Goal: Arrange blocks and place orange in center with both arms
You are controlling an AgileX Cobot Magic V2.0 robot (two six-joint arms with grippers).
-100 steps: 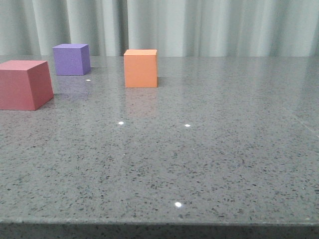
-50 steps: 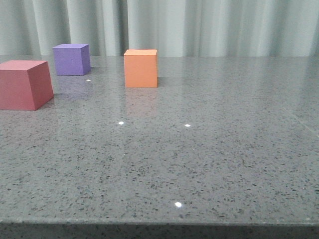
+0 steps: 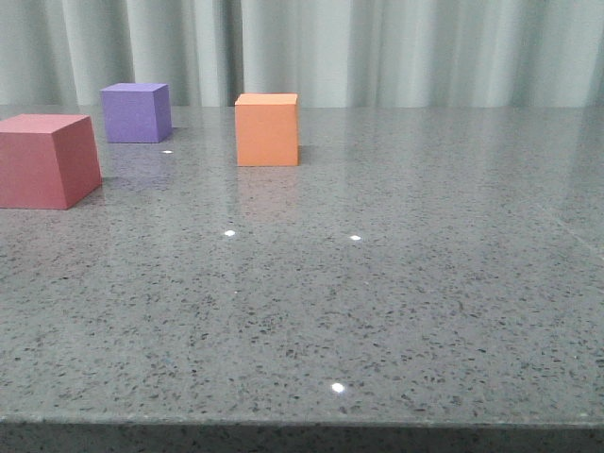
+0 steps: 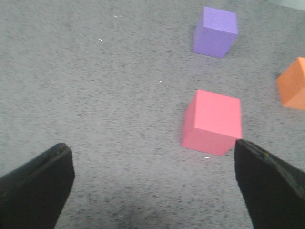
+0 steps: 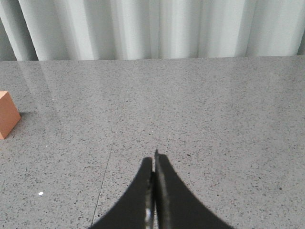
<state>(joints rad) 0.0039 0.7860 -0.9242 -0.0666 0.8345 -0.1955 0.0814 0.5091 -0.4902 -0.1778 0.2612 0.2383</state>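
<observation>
Left gripper [image 4: 152,186]: I have it spread wide and empty, hanging over the desk [image 3: 396,311].
Right gripper [image 5: 153,164]: fingers pressed together, holding nothing.
Pinkish-red cube [image 4: 213,121]: just ahead of my left gripper, off toward one finger rather than centred between them.
Purple cube [image 4: 216,31]: farther out, beyond the red one.
Orange cube [image 3: 267,129]: sits right of the other two, apart from both.
Nearer arm: the left for the red cube, I judge.

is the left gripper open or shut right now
Open. In the left wrist view the left gripper has its fingers spread wide, bare table between them, holding nothing.
</observation>
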